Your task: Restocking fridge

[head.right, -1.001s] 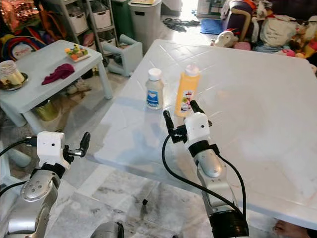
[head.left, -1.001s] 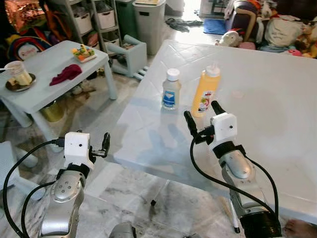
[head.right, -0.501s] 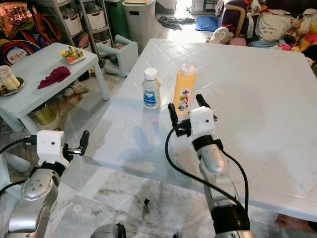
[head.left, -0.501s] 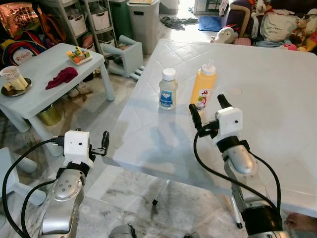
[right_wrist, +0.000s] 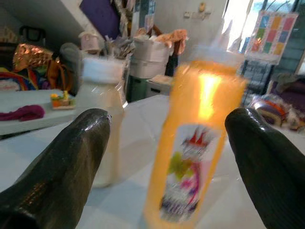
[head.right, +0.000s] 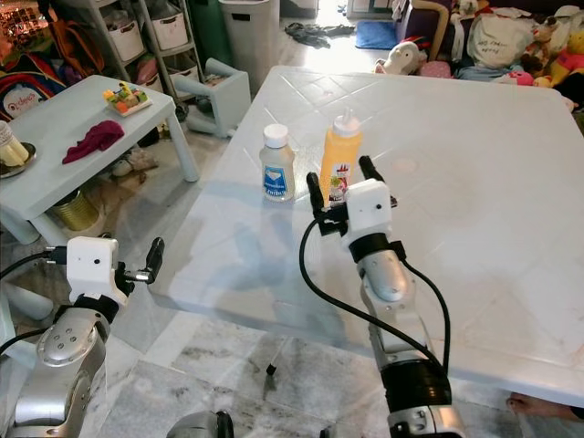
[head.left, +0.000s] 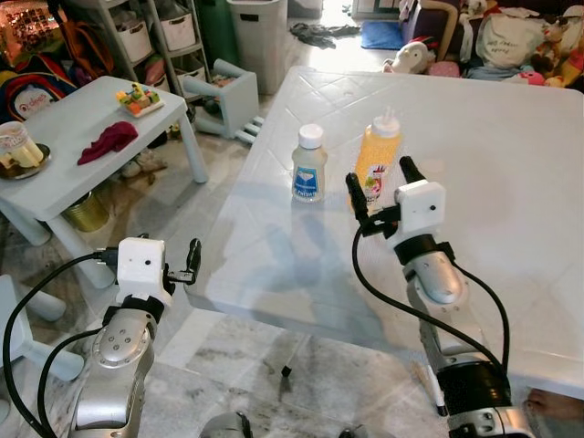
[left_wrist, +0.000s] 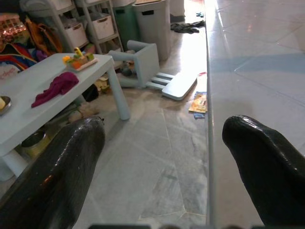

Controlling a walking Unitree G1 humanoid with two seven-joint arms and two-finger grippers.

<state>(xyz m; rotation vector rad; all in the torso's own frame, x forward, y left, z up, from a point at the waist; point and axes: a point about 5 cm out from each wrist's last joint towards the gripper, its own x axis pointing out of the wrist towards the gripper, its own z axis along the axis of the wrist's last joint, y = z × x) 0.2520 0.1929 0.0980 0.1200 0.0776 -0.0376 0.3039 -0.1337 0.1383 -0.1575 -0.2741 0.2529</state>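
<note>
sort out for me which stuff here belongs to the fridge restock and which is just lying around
Job things:
- orange squeeze bottle on the big white table, right tool open just short of it
- small white-capped bottle beside it

Lying about:
- maroon cloth and plate of food on the low side table
- bin
- soft toys
- left tool, idle off the table edge

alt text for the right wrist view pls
Two open black fingers of the right gripper frame an upright orange squeeze bottle close ahead on a white table. A white-capped bottle stands beside it, with a cluttered room behind.
</note>
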